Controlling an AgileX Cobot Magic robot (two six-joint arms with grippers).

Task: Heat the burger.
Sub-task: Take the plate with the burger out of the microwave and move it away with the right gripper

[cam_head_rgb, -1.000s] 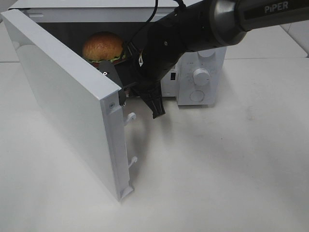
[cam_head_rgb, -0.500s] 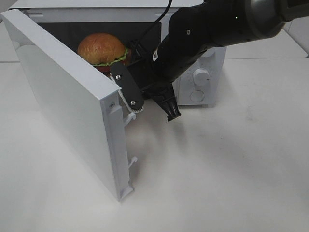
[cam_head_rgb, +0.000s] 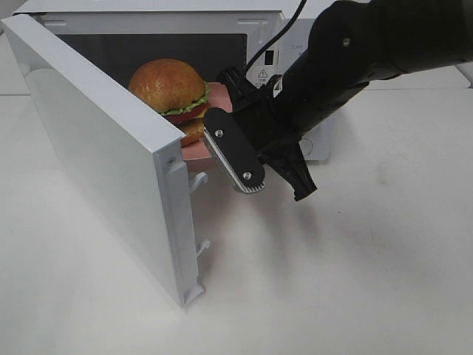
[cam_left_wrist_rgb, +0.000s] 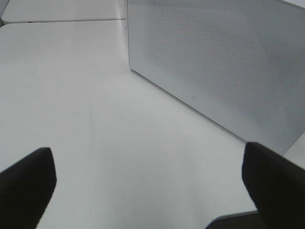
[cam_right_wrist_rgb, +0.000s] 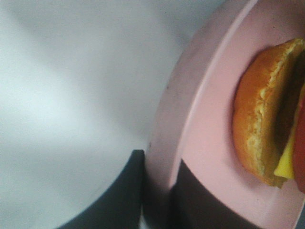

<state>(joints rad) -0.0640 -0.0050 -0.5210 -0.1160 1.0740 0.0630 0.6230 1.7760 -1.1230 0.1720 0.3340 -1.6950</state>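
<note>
The burger (cam_head_rgb: 168, 87) sits on a pink plate (cam_head_rgb: 194, 151) at the mouth of the open microwave (cam_head_rgb: 148, 7). Its glossy bun, lettuce and red layer show above the door's edge. My right gripper (cam_head_rgb: 212, 143) reaches in from the right and is shut on the plate's near rim. In the right wrist view its dark fingers (cam_right_wrist_rgb: 131, 191) clamp the rim of the plate (cam_right_wrist_rgb: 209, 129), with the burger (cam_right_wrist_rgb: 264, 114) just beyond. My left gripper (cam_left_wrist_rgb: 152, 186) is open and empty, hovering over the table near the door's outer face; it is out of the high view.
The microwave door (cam_head_rgb: 96, 148) stands swung wide toward the front left, its handle pegs pointing right; its perforated outer face (cam_left_wrist_rgb: 214, 62) shows in the left wrist view. My right arm (cam_head_rgb: 347, 66) covers most of the control panel. White tabletop (cam_head_rgb: 332, 281) lies in front.
The right gripper has drawn back toward the front right with the plate. The burger has come forward from deeper in the cavity to its opening.
</note>
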